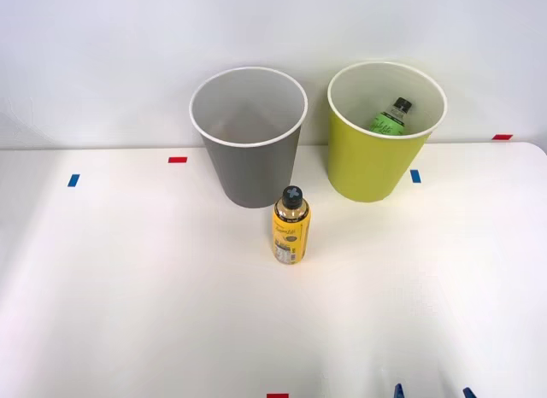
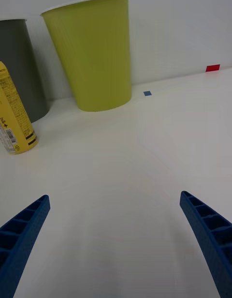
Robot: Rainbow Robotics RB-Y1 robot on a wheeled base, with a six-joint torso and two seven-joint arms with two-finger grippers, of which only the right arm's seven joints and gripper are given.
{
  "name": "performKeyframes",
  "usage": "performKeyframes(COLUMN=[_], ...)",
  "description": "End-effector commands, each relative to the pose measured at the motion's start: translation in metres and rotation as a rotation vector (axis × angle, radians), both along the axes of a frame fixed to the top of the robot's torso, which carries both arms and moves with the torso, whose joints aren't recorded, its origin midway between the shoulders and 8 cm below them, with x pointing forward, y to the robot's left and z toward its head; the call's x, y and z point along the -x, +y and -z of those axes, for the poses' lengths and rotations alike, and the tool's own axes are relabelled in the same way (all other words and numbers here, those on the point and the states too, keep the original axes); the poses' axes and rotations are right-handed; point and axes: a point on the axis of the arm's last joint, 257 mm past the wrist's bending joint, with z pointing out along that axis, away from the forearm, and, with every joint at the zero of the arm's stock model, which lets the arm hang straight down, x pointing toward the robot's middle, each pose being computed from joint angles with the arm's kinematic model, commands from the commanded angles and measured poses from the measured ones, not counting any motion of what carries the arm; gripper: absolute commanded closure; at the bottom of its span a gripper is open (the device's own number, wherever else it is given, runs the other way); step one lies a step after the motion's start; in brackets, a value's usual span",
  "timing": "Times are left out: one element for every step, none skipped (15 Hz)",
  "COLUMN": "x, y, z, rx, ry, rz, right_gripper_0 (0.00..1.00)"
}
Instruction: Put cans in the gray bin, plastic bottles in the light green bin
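The gray bin [image 1: 248,146] stands at the back of the white table, and the light green bin [image 1: 380,137] is just to its right. A plastic bottle [image 1: 391,116] with a green label and dark cap lies inside the light green bin. In front of the gray bin a yellow bottle [image 1: 291,227] with a black cap stands upright. My right gripper [image 1: 432,393] is open and holds nothing, low at the table's near edge, well to the right of the yellow bottle. In the wrist view the right gripper [image 2: 116,249] faces the light green bin [image 2: 94,56], the gray bin [image 2: 19,66] and the yellow bottle [image 2: 14,114]. The cans are out of view.
Small tape marks lie on the table: red [image 1: 177,160] and blue [image 1: 73,180] at the left, blue [image 1: 415,176] beside the light green bin, red [image 1: 502,137] at the far right, red [image 1: 277,395] at the near edge. A white wall rises behind the bins.
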Motion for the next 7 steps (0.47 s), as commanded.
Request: performKeyframes(x=[0.0000, 0.0000, 0.0000, 0.0000, 0.0000, 0.0000, 0.0000], y=[0.0000, 0.0000, 0.0000, 0.0000, 0.0000, 0.0000, 0.0000], z=[0.0000, 0.0000, 0.0000, 0.0000, 0.0000, 0.0000, 0.0000], rx=[0.000, 0.000, 0.000, 0.000, 0.000, 0.000, 0.000], ry=[0.000, 0.000, 0.000, 0.000, 0.000, 0.000, 0.000], rz=[0.000, 0.000, 0.000, 0.000, 0.000, 0.000, 0.000], right_gripper_0=[0.08, 0.08, 0.08, 0.08, 0.08, 0.08, 0.08])
